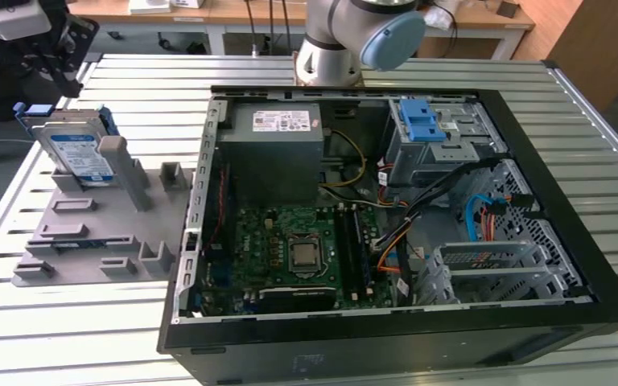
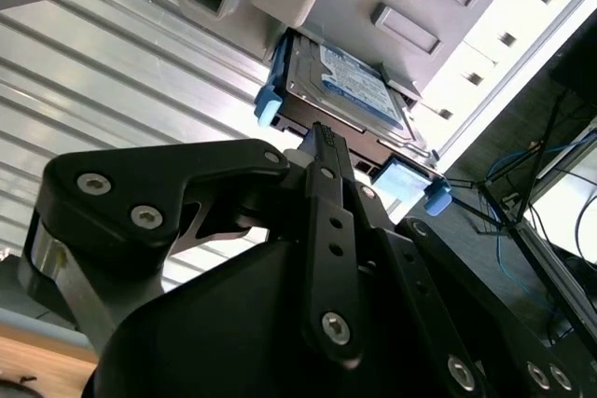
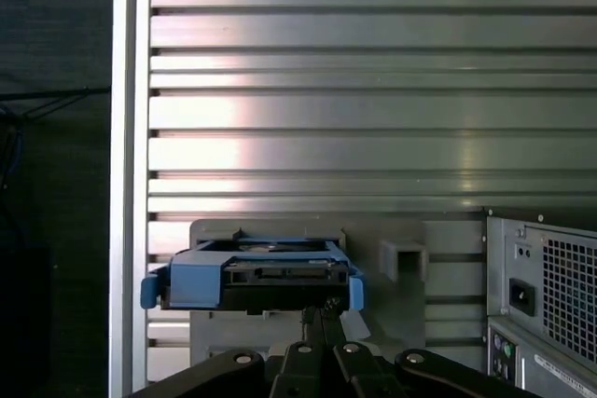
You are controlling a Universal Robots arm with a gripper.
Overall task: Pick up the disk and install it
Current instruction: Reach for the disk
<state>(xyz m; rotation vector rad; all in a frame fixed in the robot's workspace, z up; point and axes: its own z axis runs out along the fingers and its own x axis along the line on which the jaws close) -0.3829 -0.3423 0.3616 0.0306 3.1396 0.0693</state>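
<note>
Disk not yet grasped; installation outstanding.
Disk (image 1: 78,153) stands in grey holder (image 1: 84,233), at 9 o'clock of open case (image 1: 395,338) in the exterior view; gripper (image 3: 315,316) near it, jaws together, empty.

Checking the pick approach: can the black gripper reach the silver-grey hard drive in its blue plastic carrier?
Probably yes: the gripper hangs just off the hard drive, nothing between; the grey holder leaves its upper end exposed.

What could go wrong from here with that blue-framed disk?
The disk stands upright in a grey holder; if the gripper meets it off-centre, it might tip or jam. Loose cables lie beside the drive cage and could snag the disk later.
</note>
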